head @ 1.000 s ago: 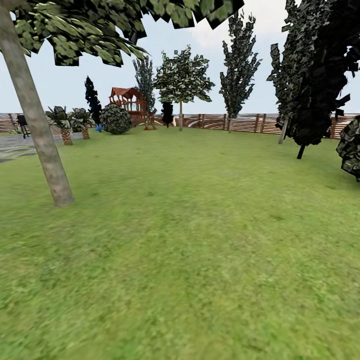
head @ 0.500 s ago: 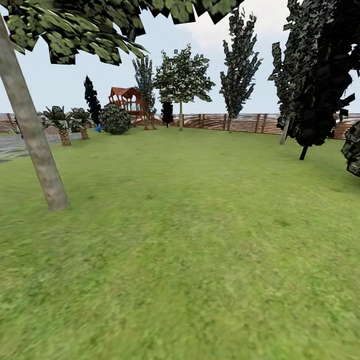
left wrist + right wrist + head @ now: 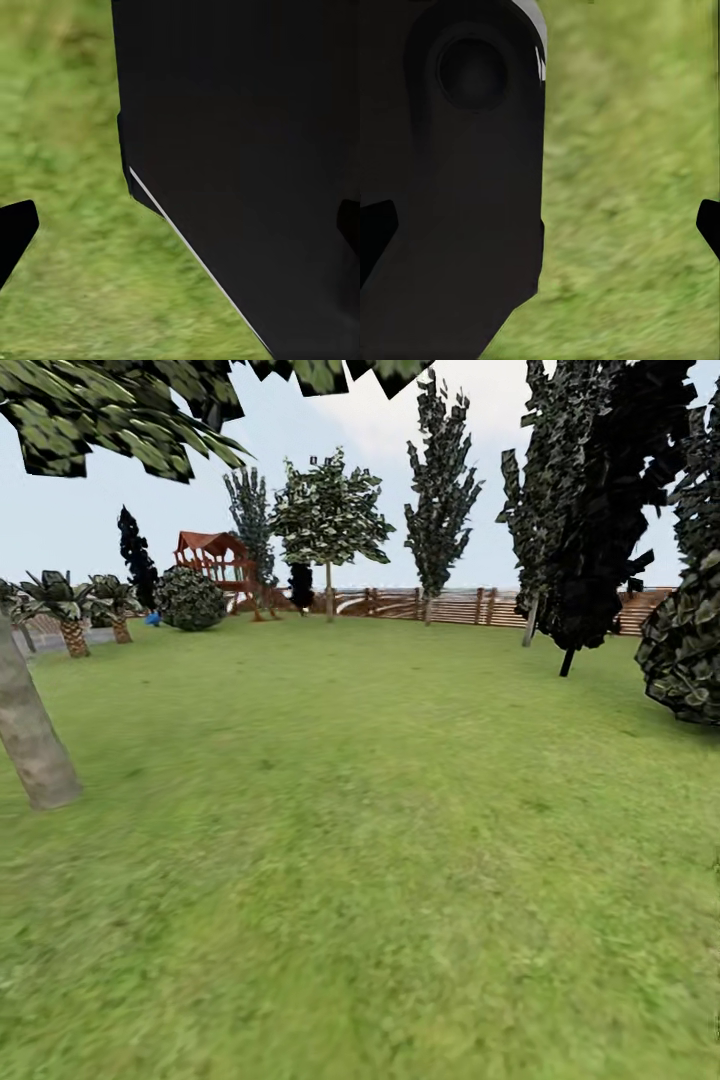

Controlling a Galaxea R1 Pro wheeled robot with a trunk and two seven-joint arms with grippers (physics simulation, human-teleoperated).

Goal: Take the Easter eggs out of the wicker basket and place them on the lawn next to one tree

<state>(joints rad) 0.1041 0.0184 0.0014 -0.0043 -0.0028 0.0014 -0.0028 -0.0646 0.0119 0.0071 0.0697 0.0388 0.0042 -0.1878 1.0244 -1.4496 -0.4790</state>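
From my head camera I saw the lawn point(image 3: 380, 840) spread wide and flat ahead, a mottled green that ran from my feet out to the fence point(image 3: 450, 605) of brown horizontal slats closing the far edge of the garden. At the lawn's left edge stood the nearest tree point(image 3: 30, 735), its thick grey-brown trunk leaning a little, with jagged flat leaf patches of its crown hanging across the upper left corner of my view. Further back, near the fence, a smaller tree point(image 3: 328, 520) rose on a thin straight trunk with a pale green crown, a tall narrow one point(image 3: 438, 480) just to its right, and very dark trees point(image 3: 590, 500) crowded the lawn's right side beside a rounded dark bush point(image 3: 685, 650). A red-roofed play structure point(image 3: 215, 560) and a low round bush point(image 3: 188, 598) sat at the far left corner. Through the left wrist camera I saw the left gripper point(image 3: 180, 225) with its dark fingertips spread wide apart, grass and a large black body of the robot point(image 3: 247, 150) between them. The right gripper point(image 3: 540, 225) was likewise spread, nothing pinched, over blurred grass and another black robot part point(image 3: 457, 150).
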